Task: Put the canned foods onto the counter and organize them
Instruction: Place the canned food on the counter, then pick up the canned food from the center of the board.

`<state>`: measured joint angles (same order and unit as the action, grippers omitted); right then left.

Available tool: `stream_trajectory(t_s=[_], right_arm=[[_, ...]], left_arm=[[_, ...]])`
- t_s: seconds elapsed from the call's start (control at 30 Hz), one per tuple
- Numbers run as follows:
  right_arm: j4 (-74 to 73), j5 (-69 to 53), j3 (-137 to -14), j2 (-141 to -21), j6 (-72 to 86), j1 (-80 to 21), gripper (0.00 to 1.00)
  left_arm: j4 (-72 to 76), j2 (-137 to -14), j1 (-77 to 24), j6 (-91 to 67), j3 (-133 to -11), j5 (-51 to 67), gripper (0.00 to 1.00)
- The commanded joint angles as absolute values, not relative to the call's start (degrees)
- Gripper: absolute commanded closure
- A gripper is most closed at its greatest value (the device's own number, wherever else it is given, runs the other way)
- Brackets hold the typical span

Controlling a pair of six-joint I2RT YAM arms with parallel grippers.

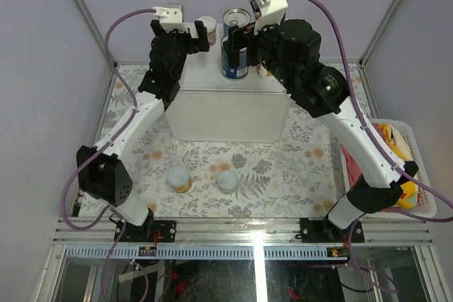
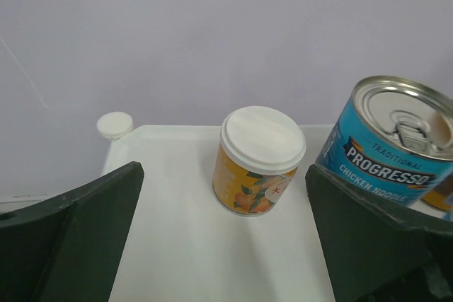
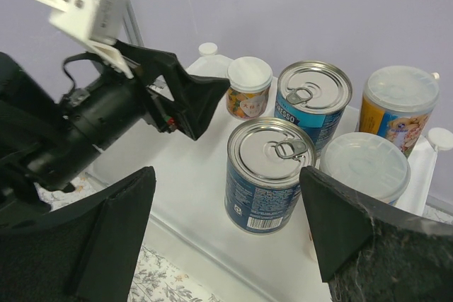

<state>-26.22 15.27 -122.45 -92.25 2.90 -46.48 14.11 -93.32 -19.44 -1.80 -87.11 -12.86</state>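
One floral surface (image 1: pixel 283 167): we saw it carry a white cabinet at its far middle and a basket at its right edge.
White surface (image 2: pixel 177 245): the cabinet's flat top held five upright cans, grouped close together.
Basket (image 1: pixel 425 175): it was white and slatted, with red and yellow cloth inside, beside the right arm.
Right end effector (image 3: pixel 226 175): its fingers stood wide apart, one on each side of the front blue tin (image 3: pixel 271 175). The left finger was clear of the tin; we could not tell whether the other touched it.
Left end effector (image 2: pixel 225 175): its fingers stood wide apart, and the small orange jar (image 2: pixel 258 160) sat between them, touching neither.
Rear blue tin (image 3: pixel 313 100): it stood just behind the front one, pull-tab up.
Tall yellow jar (image 3: pixel 398 107): it was at the far right, and a second pale-lidded jar (image 3: pixel 364 167) stood just before it.
Left loose can (image 1: pixel 179 178): it stood on the floral surface near the arm bases.
Right loose can (image 1: pixel 227 179): it stood near the first, apart from it.
Corner knob (image 2: pixel 115 125): we saw it, round and white, at the far left corner.
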Motion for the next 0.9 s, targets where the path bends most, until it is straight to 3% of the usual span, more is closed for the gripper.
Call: stream_trajectory(t_s=[0.0,0.57,0.87], right_arm=[[-23.72,14.14,-123.92,-89.73,3.16,-46.05,0.11],[-25.64,14.99,-122.18,-87.88,5.07,-46.14,0.13],[-26.08,16.21,-119.18,-85.9,5.89,-46.51,0.14]], left_arm=[[14.05,-86.97,-19.46,-3.08,-85.44,-13.45,0.02],[-3.97,-54.73,-30.99,-5.38,-63.24,-8.12,0.03],[-15.92,-44.69,-39.51,-10.33,-55.0,-9.51,0.03]])
